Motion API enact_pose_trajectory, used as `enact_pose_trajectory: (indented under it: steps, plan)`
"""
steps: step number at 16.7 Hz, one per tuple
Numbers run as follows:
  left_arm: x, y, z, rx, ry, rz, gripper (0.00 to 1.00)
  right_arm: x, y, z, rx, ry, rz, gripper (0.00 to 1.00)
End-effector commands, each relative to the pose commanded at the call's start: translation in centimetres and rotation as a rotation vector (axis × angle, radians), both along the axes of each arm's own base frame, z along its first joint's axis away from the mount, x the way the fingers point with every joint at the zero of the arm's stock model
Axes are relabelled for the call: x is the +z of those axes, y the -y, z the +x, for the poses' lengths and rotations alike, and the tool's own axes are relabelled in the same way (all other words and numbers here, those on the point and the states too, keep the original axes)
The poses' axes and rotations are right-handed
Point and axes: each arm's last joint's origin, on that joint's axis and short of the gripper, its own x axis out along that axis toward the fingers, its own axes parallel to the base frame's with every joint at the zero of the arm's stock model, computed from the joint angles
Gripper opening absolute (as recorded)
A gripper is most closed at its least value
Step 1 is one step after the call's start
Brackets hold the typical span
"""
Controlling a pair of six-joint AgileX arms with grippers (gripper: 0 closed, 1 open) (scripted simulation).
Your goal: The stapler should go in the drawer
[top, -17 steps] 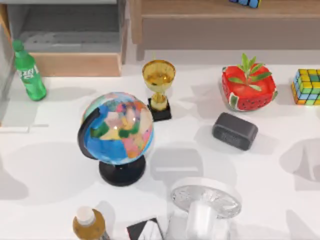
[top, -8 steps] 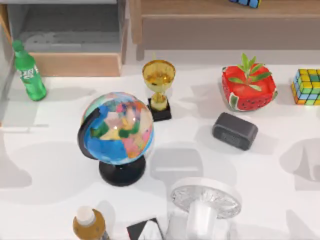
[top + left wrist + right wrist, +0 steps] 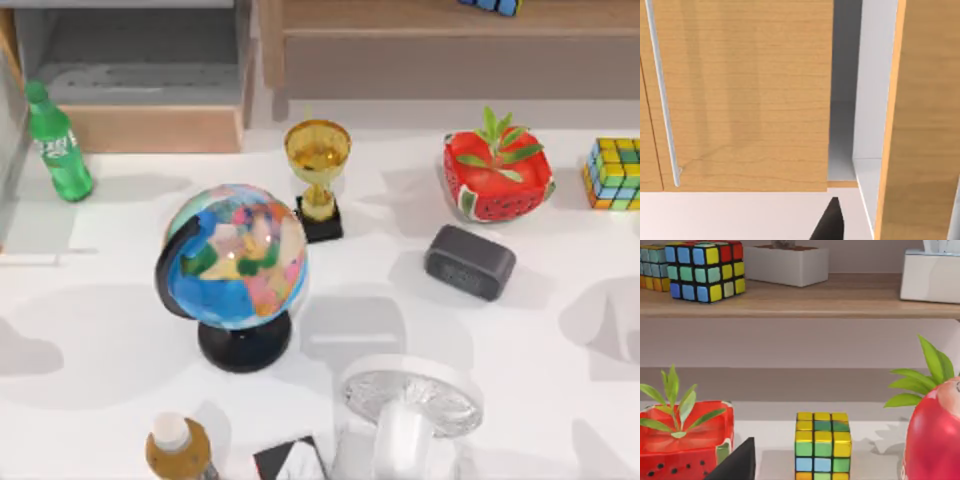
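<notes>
Drawer (image 3: 150, 128) sits open at the desk's 11 o'clock, left arm nearer. Left claw (image 3: 829, 225) faces it; grip state unclear.

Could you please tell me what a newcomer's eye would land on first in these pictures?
Most likely the colourful globe on its black stand, left of the table's middle, with the gold trophy just behind it to the right. Next would be the red watermelon-patterned planter and the puzzle cube toward the right edge. The open drawer sits at the back left, with the green bottle standing beside it.
</notes>
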Motion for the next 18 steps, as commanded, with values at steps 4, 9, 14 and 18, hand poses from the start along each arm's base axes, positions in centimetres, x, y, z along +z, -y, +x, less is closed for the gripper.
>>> enact_pose_trajectory:
  steps: [4, 9, 14, 18]
  plan:
    - [0.0, 0.0, 0.0, 0.000, 0.000, 0.000, 0.02, 0.0, 0.0, 0.0, 0.000, 0.000, 0.000, 1.00]
    - [0.0, 0.0, 0.0, 0.000, 0.000, 0.000, 0.00, 0.0, 0.0, 0.0, 0.000, 0.000, 0.000, 1.00]
    - [-0.4, 0.0, 0.0, 0.002, -0.016, -0.016, 0.00, 0.0, 0.0, 0.0, 0.000, 0.000, 0.000, 1.00]
    - [-0.4, -0.2, 2.5, 0.002, -0.014, -0.013, 0.00, 0.0, 0.0, 0.0, 0.000, 0.000, 0.000, 1.00]
